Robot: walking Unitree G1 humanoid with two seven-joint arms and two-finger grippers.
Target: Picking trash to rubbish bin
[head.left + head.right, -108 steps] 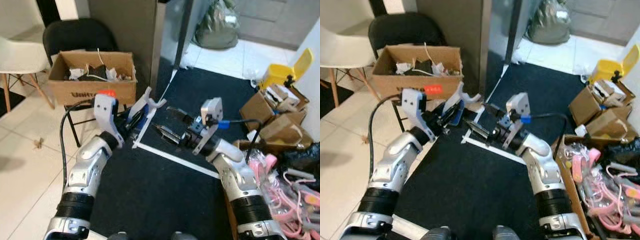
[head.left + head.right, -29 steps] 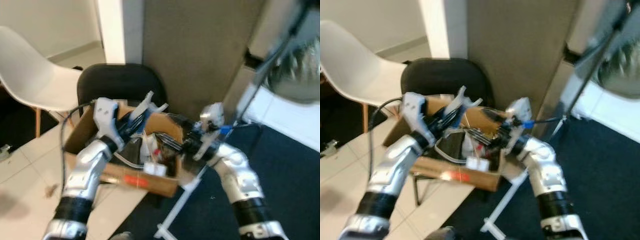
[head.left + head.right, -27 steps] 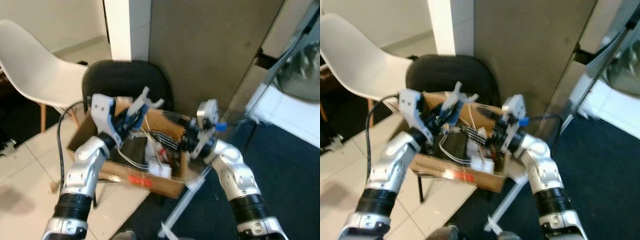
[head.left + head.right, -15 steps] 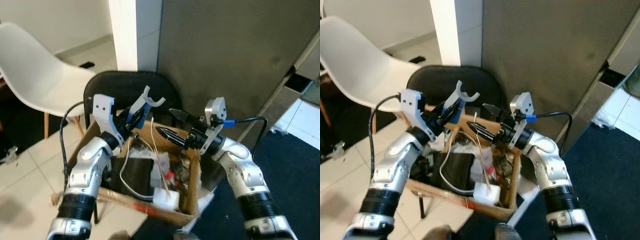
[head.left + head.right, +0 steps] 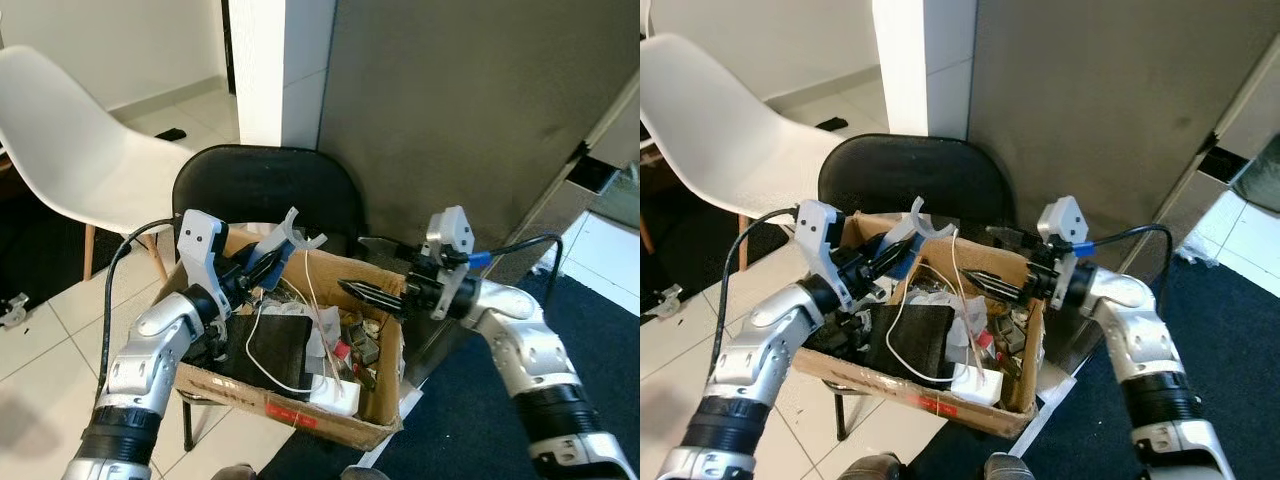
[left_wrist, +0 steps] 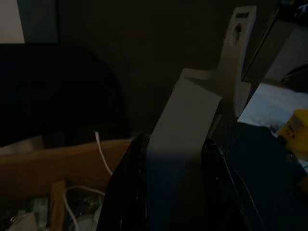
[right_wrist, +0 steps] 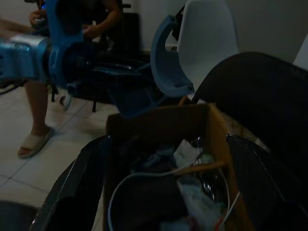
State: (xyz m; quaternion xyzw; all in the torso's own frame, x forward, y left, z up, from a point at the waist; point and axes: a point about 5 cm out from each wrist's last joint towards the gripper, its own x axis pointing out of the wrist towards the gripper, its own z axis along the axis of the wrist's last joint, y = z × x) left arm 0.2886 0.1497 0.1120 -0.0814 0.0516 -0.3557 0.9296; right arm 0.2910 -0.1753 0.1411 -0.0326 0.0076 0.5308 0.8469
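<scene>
I have the left gripper (image 5: pixel 262 262) clamped on the white forked plastic piece (image 5: pixel 290 233), holding it over the far-left part of the open brown cardboard box (image 5: pixel 385 395) that serves as the rubbish bin. The box sits on the black padded chair (image 5: pixel 262 190) and is already crowded with scraps, a white cable (image 5: pixel 908 318) and a black pouch (image 5: pixel 908 340). I judge the carrying done; what is left is to let go so the piece drops in, then pull both arms clear. The piece's forked end points up and toward the box's far wall, so it may catch on the rim unless I lower first.

My right gripper (image 5: pixel 368 267) hangs over the box's right rim, its two black fingers apart and holding nothing.

The head views give me the piece's place over the box. The left wrist view shows what they don't: the pale piece (image 6: pixel 185 130) seated squarely between both fingers. The right wrist view looks across the box and catches a person's sandalled foot (image 7: pixel 32 143) on the tiles beyond.
</scene>
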